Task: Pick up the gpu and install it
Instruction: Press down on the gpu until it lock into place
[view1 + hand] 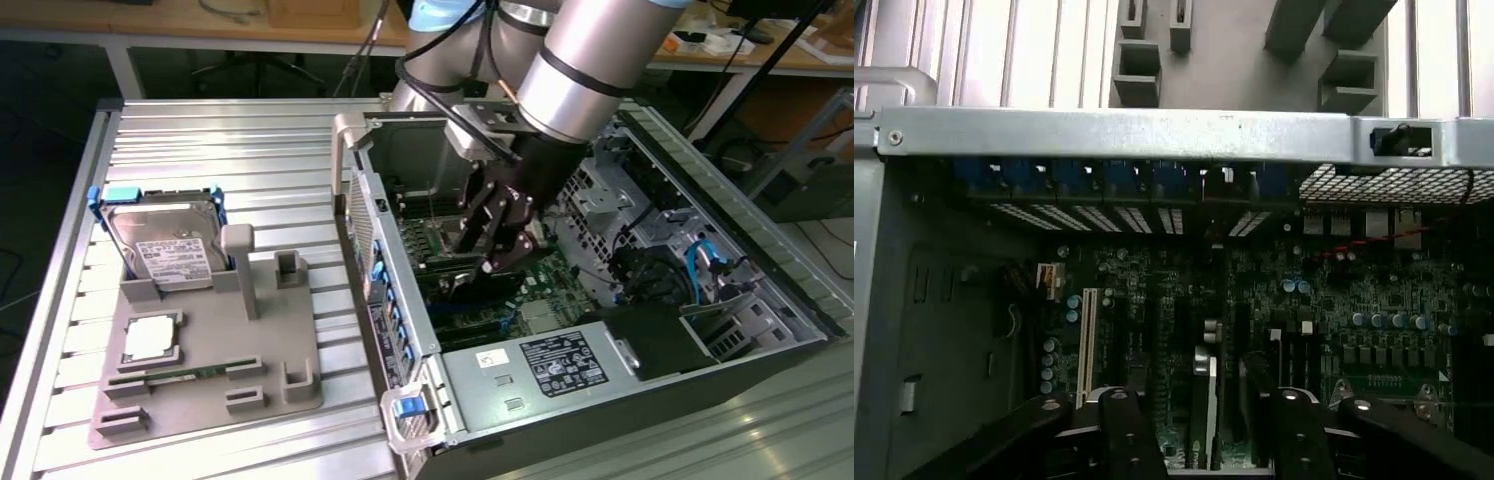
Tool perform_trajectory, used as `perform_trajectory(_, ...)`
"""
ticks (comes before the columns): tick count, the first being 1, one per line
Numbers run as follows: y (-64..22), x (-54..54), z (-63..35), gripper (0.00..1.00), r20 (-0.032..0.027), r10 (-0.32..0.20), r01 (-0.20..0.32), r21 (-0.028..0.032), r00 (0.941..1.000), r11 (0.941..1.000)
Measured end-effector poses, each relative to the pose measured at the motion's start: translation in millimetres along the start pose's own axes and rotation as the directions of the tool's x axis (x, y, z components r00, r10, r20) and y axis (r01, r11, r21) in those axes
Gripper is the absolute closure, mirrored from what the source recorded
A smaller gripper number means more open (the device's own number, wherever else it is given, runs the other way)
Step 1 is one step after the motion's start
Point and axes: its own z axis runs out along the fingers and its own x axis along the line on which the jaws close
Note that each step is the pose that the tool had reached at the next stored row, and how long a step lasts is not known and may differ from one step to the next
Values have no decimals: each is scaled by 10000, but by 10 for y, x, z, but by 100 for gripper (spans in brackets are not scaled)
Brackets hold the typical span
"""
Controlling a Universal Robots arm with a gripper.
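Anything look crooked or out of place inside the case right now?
Nothing stands out. The gpu stands on edge on the motherboard, between the open tool's fingers; whether it's fully seated I can't tell.

Items counted on the counter (200, 150): one open computer case (747, 300); one grey fixture tray (287, 345). On the tray: one hard drive (163, 245), one processor chip (150, 337), one memory stick (187, 375). Inside the case: one motherboard (1334, 300), one gpu (1204, 400) seated edge-on. One robot arm (594, 50) with one hand (494, 245).
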Motion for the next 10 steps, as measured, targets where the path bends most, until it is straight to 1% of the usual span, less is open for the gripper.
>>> perform_trajectory(1,-71,2,8,52,-1,6,-6,3,10000,10000)
perform_trajectory(2,-124,4,18,52,-1,9,-9,5,10000,10000)
perform_trajectory(5,-221,6,48,52,2,28,-28,3,10000,10000)
perform_trajectory(7,-266,6,77,52,7,51,-51,2,10000,10000)
perform_trajectory(10,-281,-1,130,52,25,141,-141,-2,9999,9999)
